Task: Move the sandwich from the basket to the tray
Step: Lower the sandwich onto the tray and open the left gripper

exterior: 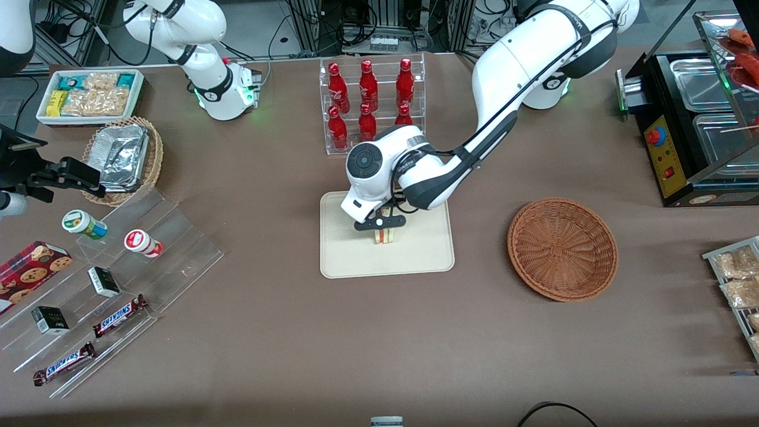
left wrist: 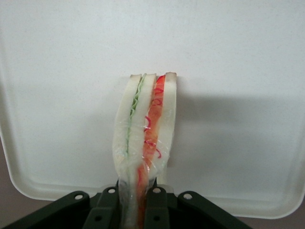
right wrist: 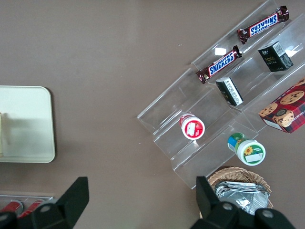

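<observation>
My left gripper (exterior: 385, 228) is over the middle of the cream tray (exterior: 350, 255), shut on the sandwich (exterior: 385, 236). The sandwich stands on edge with its lower end at or just above the tray. In the left wrist view the wrapped sandwich (left wrist: 145, 129) shows white bread with green and orange-red filling stripes, pinched between the dark fingers (left wrist: 107, 207) over the tray (left wrist: 228, 95). The reddish-brown wicker basket (exterior: 562, 248) stands beside the tray toward the working arm's end of the table and holds nothing. The tray's edge also shows in the right wrist view (right wrist: 28, 124).
A clear rack of red bottles (exterior: 370, 101) stands just farther from the camera than the tray. An acrylic stepped shelf (exterior: 112, 279) with snack bars and cups, a tan basket with a foil container (exterior: 123, 157) and a white bin of snacks (exterior: 90, 95) lie toward the parked arm's end. A food warmer (exterior: 699, 118) stands at the working arm's end.
</observation>
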